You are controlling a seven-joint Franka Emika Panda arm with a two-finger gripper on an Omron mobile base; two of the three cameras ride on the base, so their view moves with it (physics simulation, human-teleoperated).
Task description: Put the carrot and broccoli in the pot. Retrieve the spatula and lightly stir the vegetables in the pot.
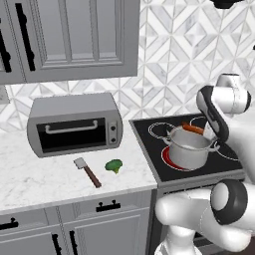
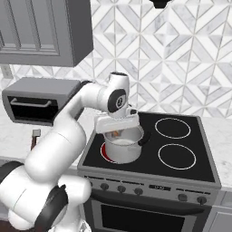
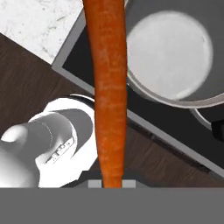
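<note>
stove top (image 1: 149,130): black glass, with the pot (image 1: 189,149) standing on its front-left ring; the pot serves as the reference point throughout. toaster oven (image 1: 74,124): on the marble counter (image 1: 30,179), well to the left of the pot. pot interior, as the hand view shows it, holds nothing yet.

gripper (image 1: 211,130): poised just above the pot's rim on its right side, jaws closed tight on the carrot (image 1: 193,128), gripped near one end. the carrot lies roughly level over the pot's far rim in the left base view; in the hand view its length runs beside the pot's mouth, not squarely over it.

spatula (image 1: 87,172) and broccoli (image 1: 114,166): both flat on the counter left of the pot, near each other but apart, untouched.

assessment: the step in hand is the carrot drop. recommended practice is to bring the free end well inside the rim, tip it downward, and lower before releasing, lest the carrot bridge the rim or roll off onto the glass.
</note>
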